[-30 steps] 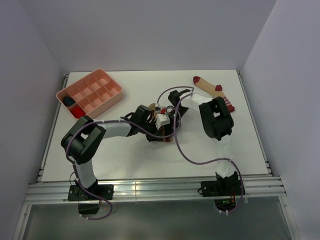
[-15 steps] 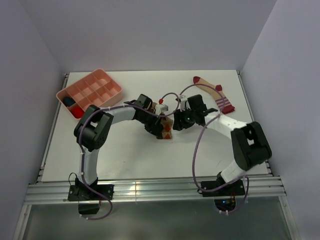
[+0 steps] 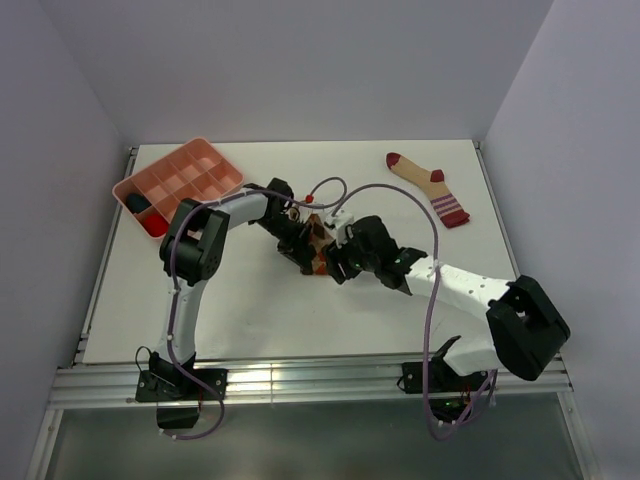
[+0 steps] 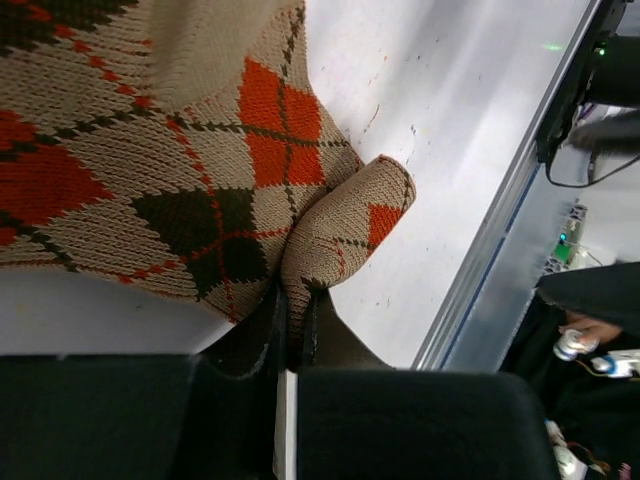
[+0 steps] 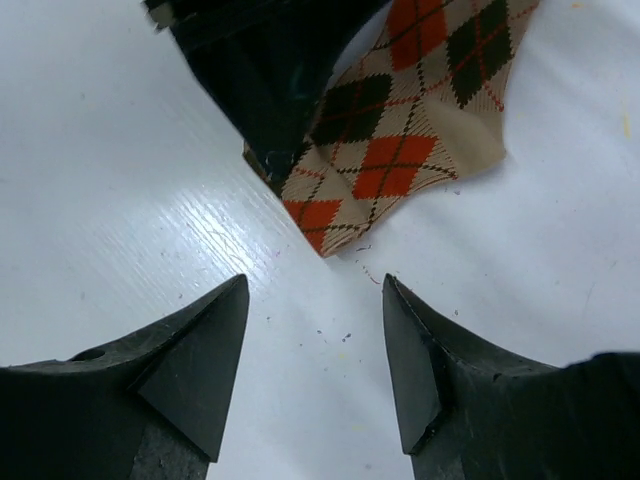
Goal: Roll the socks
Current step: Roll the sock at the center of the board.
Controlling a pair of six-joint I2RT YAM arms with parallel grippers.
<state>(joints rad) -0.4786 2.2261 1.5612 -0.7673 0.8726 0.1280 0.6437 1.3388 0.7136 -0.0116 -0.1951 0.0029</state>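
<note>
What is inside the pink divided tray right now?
A dark bundle and a red bundle sit in compartments at the pink tray's near-left end. The other compartments show only pink floor. The dividers hide each bundle's lower part.

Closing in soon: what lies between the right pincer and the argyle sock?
Only bare white tabletop, shown in the right wrist view, separates the open right pincer from the brown-orange-tan argyle knit sock.

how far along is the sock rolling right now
Two bundles in the tray look finished. In hand: the left gripper is shut on a fold of the argyle sock, which is only partly doubled over, while the right gripper hangs open just short of its corner, not touching. Left to do: finish that roll, then the striped sock, lying flat on its own at the far right.
</note>
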